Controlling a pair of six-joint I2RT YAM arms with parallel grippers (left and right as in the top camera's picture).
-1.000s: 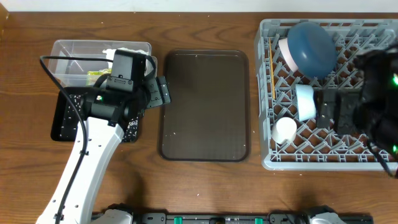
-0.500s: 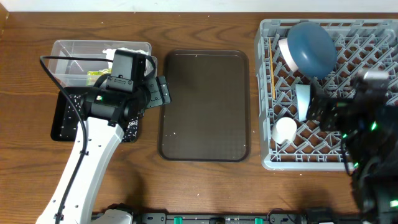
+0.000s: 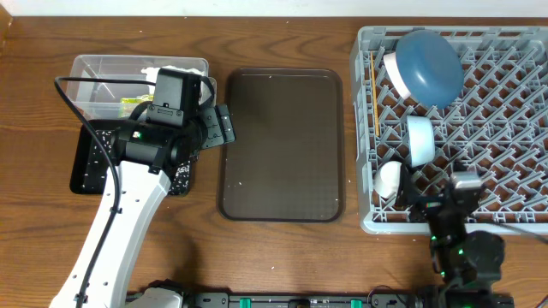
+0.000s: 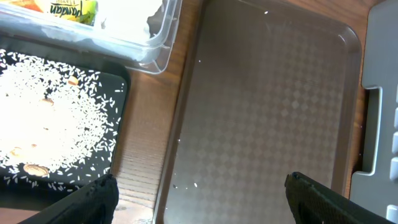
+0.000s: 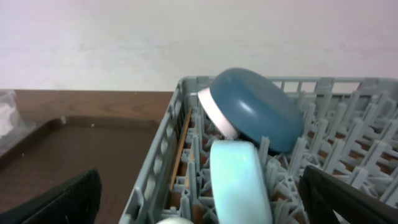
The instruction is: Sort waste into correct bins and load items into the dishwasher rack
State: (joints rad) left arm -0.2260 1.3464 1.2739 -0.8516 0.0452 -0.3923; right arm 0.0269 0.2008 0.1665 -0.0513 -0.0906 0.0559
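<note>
Right tool: the right tool (image 5: 199,180) hangs at the near edge of the rack (image 3: 514,111), low and facing across it. Its fingers are spread wide with nothing between them.
Small white cup: the small white cup (image 3: 390,178) lies in the rack's near left corner, just beside the right arm.
Black tray: the black tray (image 3: 86,167) sits on the left of the desk (image 3: 282,34), partly under the left arm. Rice-like scraps (image 4: 56,124) are scattered across it.
Brown serving tray: the brown serving tray (image 3: 282,145) lies mid-desk between the black tray and the rack, with only a few specks on it.
Light blue bowl: the light blue bowl (image 3: 419,139) stands on its edge among the pegs, just beyond the cup.
Left tool: the left tool (image 4: 200,186) hovers over the strip of desk between the black tray and the brown serving tray. Its fingers are wide apart and hold nothing.
Chopsticks: the chopsticks (image 3: 375,107) lie along the inside of the rack's left wall.
Clear tub: the clear tub (image 3: 94,73) touches the far side of the black tray. It holds the snack wrapper (image 4: 71,9) and the tissue (image 4: 130,15).
Dark blue bowl: the dark blue bowl (image 3: 431,67) is tilted on its edge at the far left of the rack.
Cream bowl: the cream bowl (image 3: 394,70) is tucked against the dark blue bowl's left side, with only its rim showing.
</note>
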